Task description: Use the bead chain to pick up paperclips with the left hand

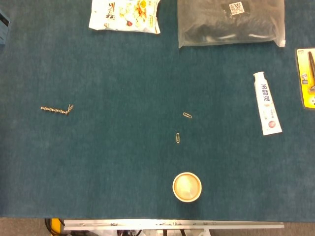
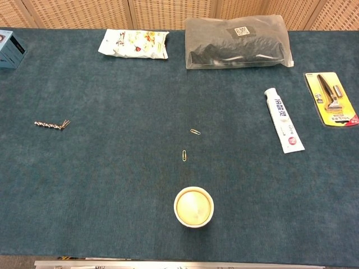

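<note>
bead chain [image 1: 56,109] lay at mid left with a clip at its end | two paperclips [image 1: 182,126] sat centre | neither hand showed, state unknown

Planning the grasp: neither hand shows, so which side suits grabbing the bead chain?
Left, probably. The bead chain lies on the robot's left side of the table, far from the two paperclips at centre. Neither hand is in view, so position can't confirm it.

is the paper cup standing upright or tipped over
Upright. In the head view the paper cup shows its full round rim from above, and the chest view shows it standing on its base on the table.
</note>
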Motion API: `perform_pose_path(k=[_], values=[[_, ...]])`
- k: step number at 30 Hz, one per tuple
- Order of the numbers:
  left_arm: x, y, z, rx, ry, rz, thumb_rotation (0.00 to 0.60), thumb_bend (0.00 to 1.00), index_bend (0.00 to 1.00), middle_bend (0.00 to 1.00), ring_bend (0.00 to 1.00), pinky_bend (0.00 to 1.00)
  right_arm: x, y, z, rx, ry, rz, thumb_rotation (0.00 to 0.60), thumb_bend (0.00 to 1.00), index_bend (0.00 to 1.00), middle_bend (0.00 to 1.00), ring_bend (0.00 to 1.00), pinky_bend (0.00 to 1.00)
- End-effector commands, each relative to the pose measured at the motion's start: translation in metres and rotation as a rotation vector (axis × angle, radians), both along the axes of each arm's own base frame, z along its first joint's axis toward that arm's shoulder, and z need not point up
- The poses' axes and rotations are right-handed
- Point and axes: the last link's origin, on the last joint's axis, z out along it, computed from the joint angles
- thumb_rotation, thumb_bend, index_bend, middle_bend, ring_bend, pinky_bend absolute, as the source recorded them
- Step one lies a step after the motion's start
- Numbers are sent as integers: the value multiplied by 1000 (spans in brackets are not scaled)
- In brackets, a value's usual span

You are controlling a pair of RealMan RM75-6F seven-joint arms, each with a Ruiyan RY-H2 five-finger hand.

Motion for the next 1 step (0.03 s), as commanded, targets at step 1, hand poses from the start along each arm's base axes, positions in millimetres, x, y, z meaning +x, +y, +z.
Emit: perform_pose_path(k=[1], values=[[-1,2,-4,-10,-5,-2,600,346,576,382,231,348,0,1,1,-1,-1,-1,600,630,440,355,202,333]])
